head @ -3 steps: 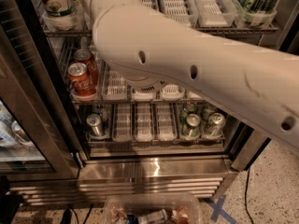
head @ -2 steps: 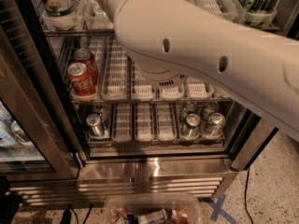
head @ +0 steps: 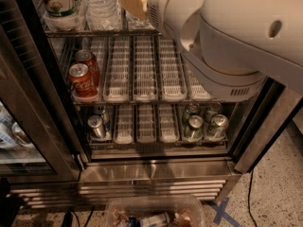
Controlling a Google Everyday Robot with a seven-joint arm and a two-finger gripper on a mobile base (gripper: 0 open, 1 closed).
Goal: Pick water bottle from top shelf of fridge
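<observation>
**Water bottle (head: 99, 6) upright on the top shelf, left of the arm's leading end**

The water bottle stands at the front of the top shelf (head: 94, 32) of the fridge (head: 151, 174). Its long axis is vertical. Only the clear ribbed body shows, since the upper edge of the view cuts off the neck and cap.

Only a tan part of the end effector is visible. It lies past the bulky white arm (head: 227, 27), which fills the upper right and reaches in toward the top shelf. Whether it is wide, narrow or holding anything cannot be told.

Judging from where the arm's forward end meets the shelf, the bottle lies to the end effector's left at about the same height.

Further left of the bottle, close beside it, stands a white-and-green printed bottle (head: 59, 1), which is the wrong target.

Below the end effector are the lower racks. Red cans (head: 83, 77) sit down and to the left, and green cans (head: 196, 126) are on the rack under those.

With one arm, the coming move probably turns on a sideways shift to the left. The fingers would then close across the bottle's vertical body without nudging the printed bottle next to it. The thin ribbed plastic will likely give a little under the squeeze.
</observation>
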